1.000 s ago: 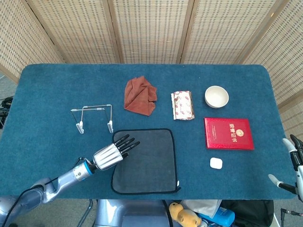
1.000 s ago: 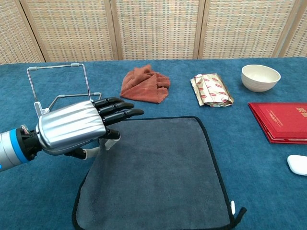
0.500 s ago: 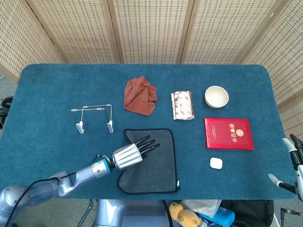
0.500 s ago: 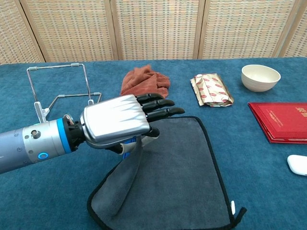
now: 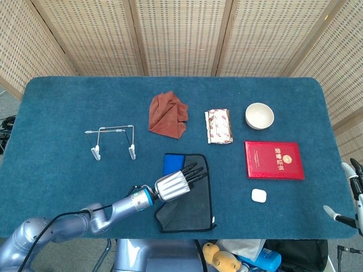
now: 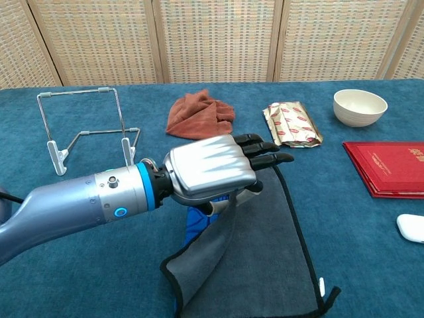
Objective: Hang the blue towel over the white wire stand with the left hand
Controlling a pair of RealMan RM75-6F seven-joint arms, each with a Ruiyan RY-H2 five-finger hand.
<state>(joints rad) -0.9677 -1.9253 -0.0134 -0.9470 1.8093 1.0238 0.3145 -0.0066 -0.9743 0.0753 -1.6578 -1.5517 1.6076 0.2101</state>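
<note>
The towel (image 5: 190, 207) (image 6: 265, 245) lies at the table's front centre, grey on top with a black hem. Its left part is lifted and folded to the right, showing a blue underside (image 5: 172, 164) (image 6: 195, 222). My left hand (image 5: 176, 182) (image 6: 212, 173) hovers over it, palm down, and grips the raised left edge underneath while its fingers point right. The white wire stand (image 5: 110, 130) (image 6: 78, 93) is upright and bare, to the left of the towel and further back. My right hand (image 5: 357, 187) hangs off the table's right edge with its fingers apart, holding nothing.
Along the back stand a crumpled rust cloth (image 5: 167, 114) (image 6: 199, 118), a snack packet (image 5: 218, 126) (image 6: 291, 124) and a white bowl (image 5: 259, 115) (image 6: 360, 106). A red booklet (image 5: 274, 160) (image 6: 391, 167) and a small white object (image 5: 258, 195) (image 6: 412, 227) lie to the right.
My left hand has travelled right across the towel, dragging its left edge up and over. The fold has grown and the blue underside now shows. The right hand has stayed put.
</note>
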